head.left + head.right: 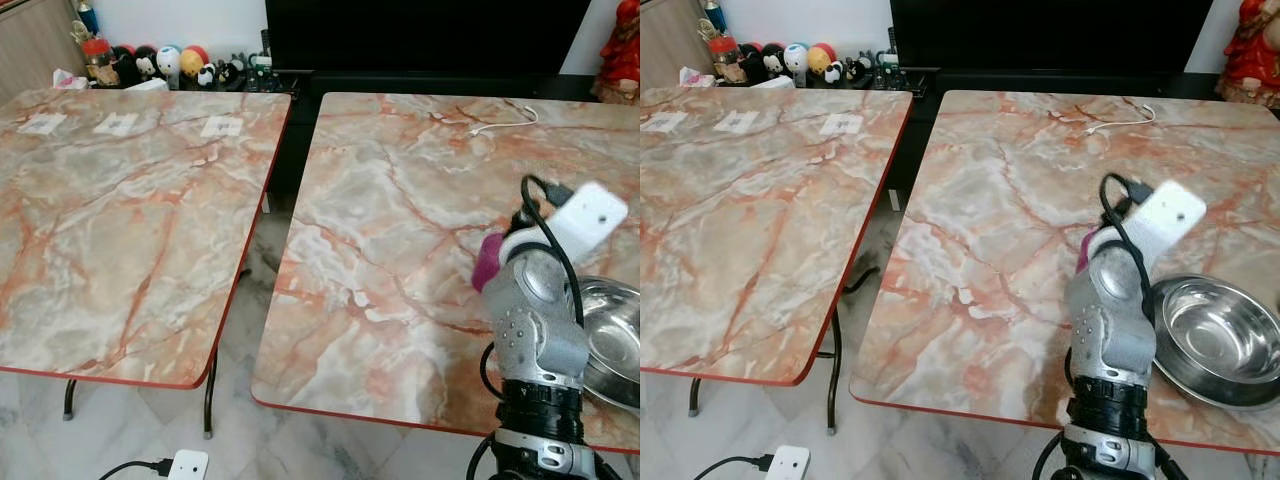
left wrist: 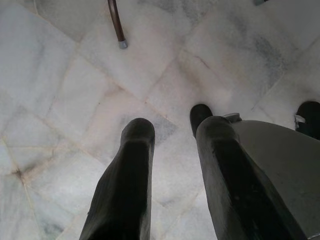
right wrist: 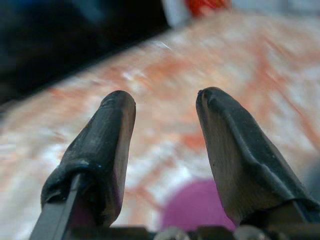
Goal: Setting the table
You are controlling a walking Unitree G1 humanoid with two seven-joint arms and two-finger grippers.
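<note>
A shiny steel bowl stands empty near the front right corner of the right marble table. My right arm is raised over that table just left of the bowl, its white wrist camera on top. A purple rounded thing sits on the table right behind the arm, and the right wrist view shows the purple thing low between the fingers. My right gripper is open and holds nothing. My left gripper hangs open over the white floor tiles.
A second marble table stands to the left, with three white paper labels at its far edge. A narrow gap separates the tables. A white cable lies at the right table's back. Toys and a black cabinet line the wall. My left wrist camera is held above the floor.
</note>
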